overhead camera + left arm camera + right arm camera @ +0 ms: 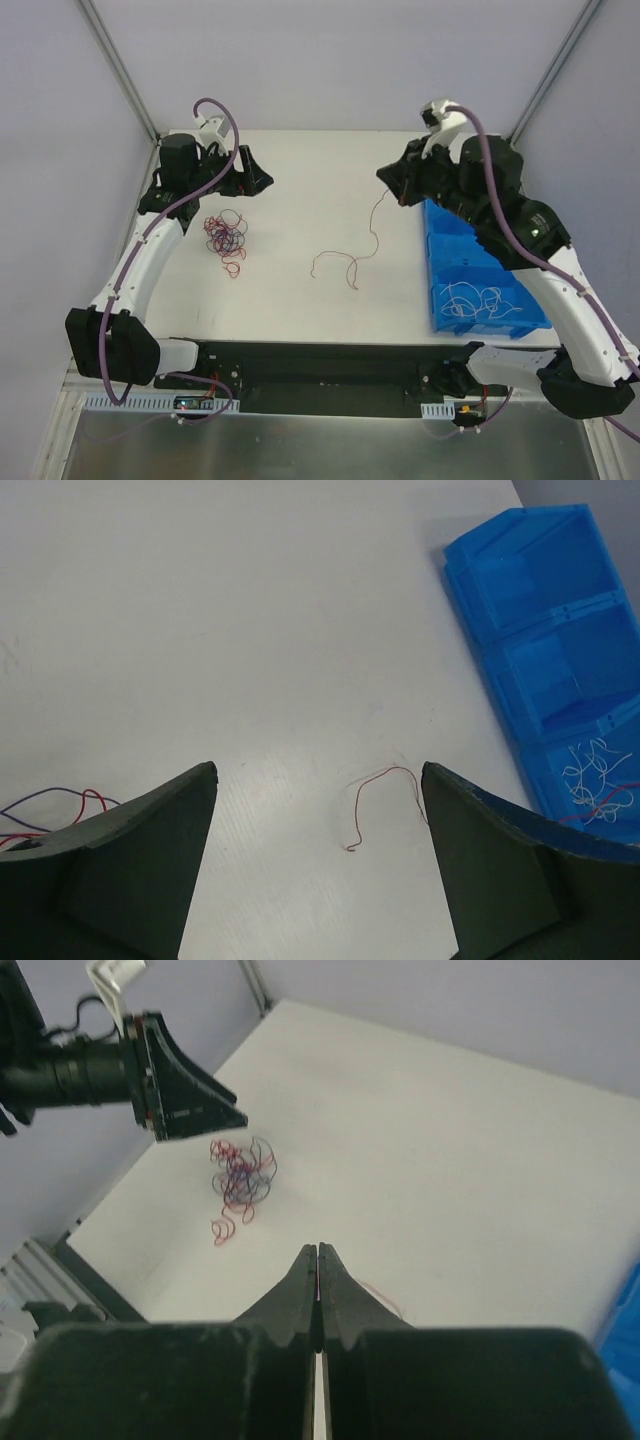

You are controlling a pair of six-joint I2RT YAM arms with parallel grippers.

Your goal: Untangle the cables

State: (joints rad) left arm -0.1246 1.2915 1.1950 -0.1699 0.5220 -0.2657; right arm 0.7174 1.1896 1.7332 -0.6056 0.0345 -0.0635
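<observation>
The left end effector (pixel 317 767) gapes, matte dark jaws wide, near a curly clump of hair-thin red and dark wires (pixel 225 235). The right end effector (pixel 317 1252) pinches one wavy red strand (pixel 388 770).

I run two arms in the same livery. The left arm (pixel 150 255) and right arm (pixel 600 335) have glossy white links between bulky black joint housings. A thick lilac cable (pixel 213 104) runs along each from base to wrist, and a small white cap (pixel 210 128) tops each wrist. The left gripper (pixel 319 770) shows me two matte, dark wedge-shaped fingers (pixel 130 880) with blunt, flat tips. The right gripper (pixel 317 1250) has black fingers (pixel 295 1290), finely toothed along their inner edges, on a chunky black body.
</observation>
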